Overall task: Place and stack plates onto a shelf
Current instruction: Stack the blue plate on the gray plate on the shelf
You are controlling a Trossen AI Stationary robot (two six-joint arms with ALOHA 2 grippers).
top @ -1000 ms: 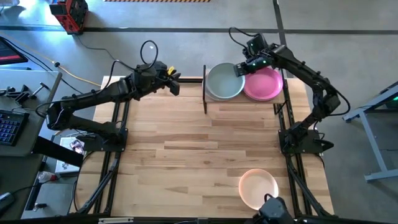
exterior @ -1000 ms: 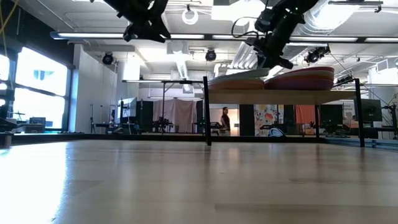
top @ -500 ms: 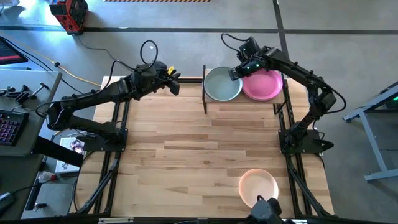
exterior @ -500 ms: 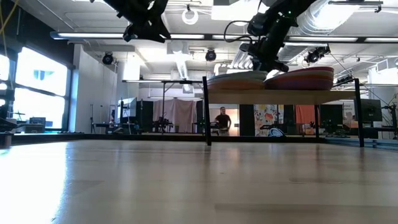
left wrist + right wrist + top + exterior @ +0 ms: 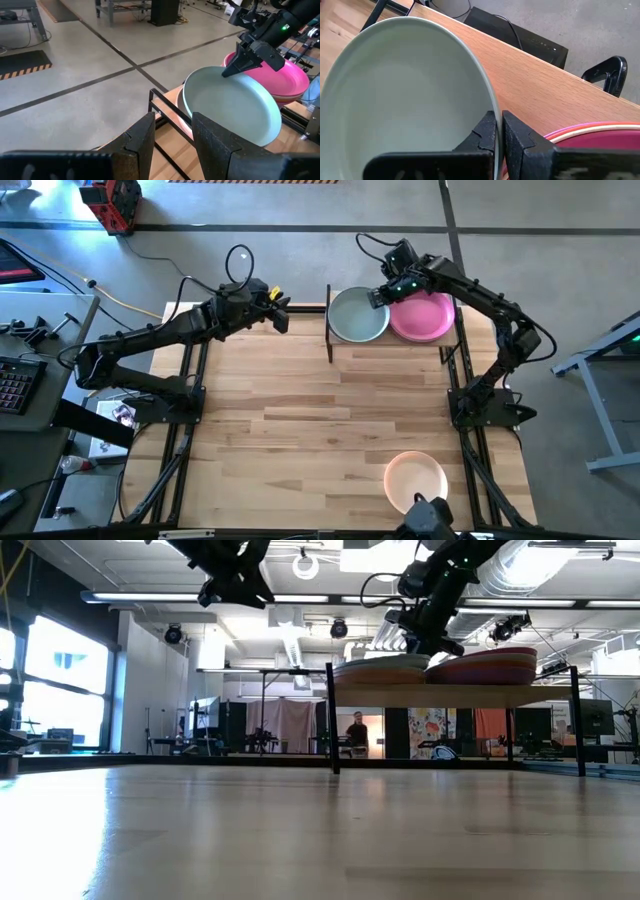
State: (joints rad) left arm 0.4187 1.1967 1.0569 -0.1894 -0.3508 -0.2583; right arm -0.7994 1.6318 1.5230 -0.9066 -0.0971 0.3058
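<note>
On the shelf (image 5: 450, 693) at the table's far edge stand two stacks. The left stack is topped by a grey-teal plate (image 5: 356, 316); a peach plate (image 5: 181, 117) shows under it. The right stack is topped by a magenta plate (image 5: 425, 315). My right gripper (image 5: 377, 297) is shut on the grey-teal plate's right rim. My left gripper (image 5: 285, 312) hangs open in the air left of the shelf, holding nothing. One more peach plate (image 5: 415, 480) lies flat on the table near its near right corner. My right gripper (image 5: 498, 127) pinches the grey-teal plate's rim (image 5: 487, 102) on the side that faces the magenta stack, one finger on the inner face and one on the outer. The fingers (image 5: 239, 64) slant down from the far right. The plate lies on the left stack, about level.
Black metal uprights (image 5: 329, 320) stand at the shelf's left end, and another (image 5: 582, 730) at its right end. The room beyond shows desks and a person (image 5: 357, 730) far behind the table. The wooden tabletop (image 5: 320, 430) spreads between the shelf and the near peach plate.
My right gripper moved a little toward the table's left and a little down, settling the grey-teal plate on the left stack, then held still. The left arm stayed put.
</note>
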